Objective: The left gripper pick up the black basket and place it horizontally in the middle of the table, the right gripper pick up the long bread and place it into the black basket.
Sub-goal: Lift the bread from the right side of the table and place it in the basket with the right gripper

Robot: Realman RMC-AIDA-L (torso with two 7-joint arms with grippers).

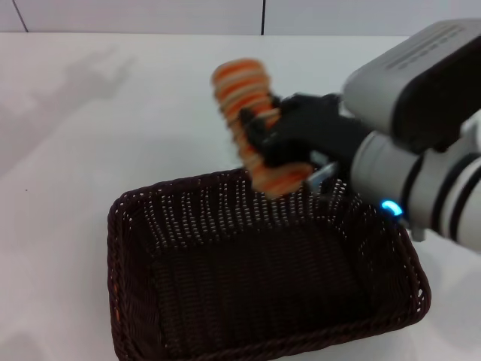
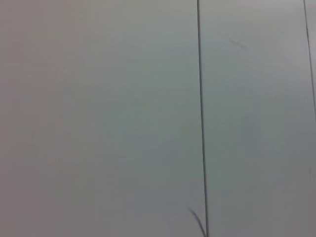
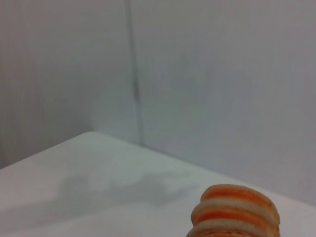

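The right gripper hangs in the air just above the far rim of the black basket, its jaws pinching the long bread around the loaf's middle. The loaf stands nearly upright with a slight tilt: its lower end sits just over the basket's far rim, and its upper end rises well above the black claw. It touches neither the basket nor the counter. The striped tan and orange ridges show on both sides of the claw, so the grip crosses the loaf rather than running along it. The basket rests flat on the white counter, open side up, with its long sides running across the robot's front; its inside holds nothing. The right arm reaches in from the basket's right side, a blue light glowing on it just above the basket's right rim. The right wrist view shows the top end of the long bread with the counter and a pale wall beyond. The left gripper appears in no view; its wrist camera faces only a pale panelled wall.
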